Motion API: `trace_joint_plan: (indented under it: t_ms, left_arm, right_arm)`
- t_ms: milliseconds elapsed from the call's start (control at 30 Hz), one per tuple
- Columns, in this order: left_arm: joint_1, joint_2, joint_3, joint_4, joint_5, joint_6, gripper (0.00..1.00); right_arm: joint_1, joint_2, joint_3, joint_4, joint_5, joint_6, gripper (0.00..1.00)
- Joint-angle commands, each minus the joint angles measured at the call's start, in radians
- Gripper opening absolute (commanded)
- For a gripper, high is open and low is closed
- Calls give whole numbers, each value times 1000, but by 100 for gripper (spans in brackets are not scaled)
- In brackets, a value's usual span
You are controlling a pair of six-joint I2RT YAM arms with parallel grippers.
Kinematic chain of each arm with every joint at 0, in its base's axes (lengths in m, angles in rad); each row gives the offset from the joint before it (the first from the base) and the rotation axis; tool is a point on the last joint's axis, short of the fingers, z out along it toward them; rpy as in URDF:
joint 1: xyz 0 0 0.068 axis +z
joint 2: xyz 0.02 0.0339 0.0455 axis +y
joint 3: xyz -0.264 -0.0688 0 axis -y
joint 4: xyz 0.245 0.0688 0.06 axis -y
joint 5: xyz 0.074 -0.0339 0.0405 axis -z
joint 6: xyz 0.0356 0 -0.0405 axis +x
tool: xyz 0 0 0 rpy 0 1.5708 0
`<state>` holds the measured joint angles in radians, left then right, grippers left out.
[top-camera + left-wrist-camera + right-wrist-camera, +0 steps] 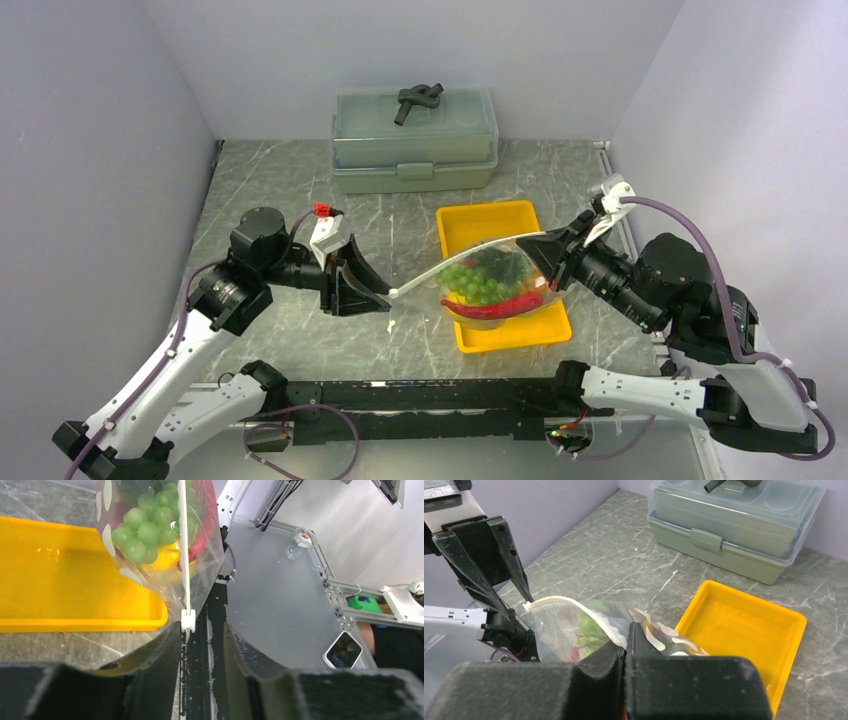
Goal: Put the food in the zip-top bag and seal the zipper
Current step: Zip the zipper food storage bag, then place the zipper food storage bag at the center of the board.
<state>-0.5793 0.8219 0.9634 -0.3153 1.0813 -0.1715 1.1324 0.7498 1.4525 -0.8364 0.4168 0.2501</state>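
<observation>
Top external view: the right end effector [545, 262] pinches the filled bag [455, 290] above the tray [480, 215] (grapes [475, 280] and chili [500, 307] inside), while the left end effector [388, 302] stands parted at the zipper [450, 262] tip.

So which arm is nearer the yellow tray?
Right. The right end effector is over the tray, shut on the bag; the left end effector is off the tray's left side, by the bag's other corner.
</observation>
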Motion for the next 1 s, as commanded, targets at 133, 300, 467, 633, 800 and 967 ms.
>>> trace_joint_plan:
  t_ms: [133,300,467,633,800,967]
  left_arm:
    - [0,-23,1,-10,-86,11,66]
    - [0,-42,7,-4,-169,18,100]
    - [-1,-30,41,-9,-241,30,100]
    - [0,-12,100,-35,-300,51,100]
    - [-1,-4,170,-65,-339,81,100]
    - [0,25,202,-49,-297,78,100]
  right_arm:
    - [-5,69,26,53,-62,-31,0]
    - [-5,111,29,38,-125,-40,0]
    - [-5,148,43,26,-185,-47,0]
    - [-5,177,42,26,-259,-50,0]
    - [-5,194,24,38,-342,-58,0]
    - [-5,214,9,55,-423,-63,0]
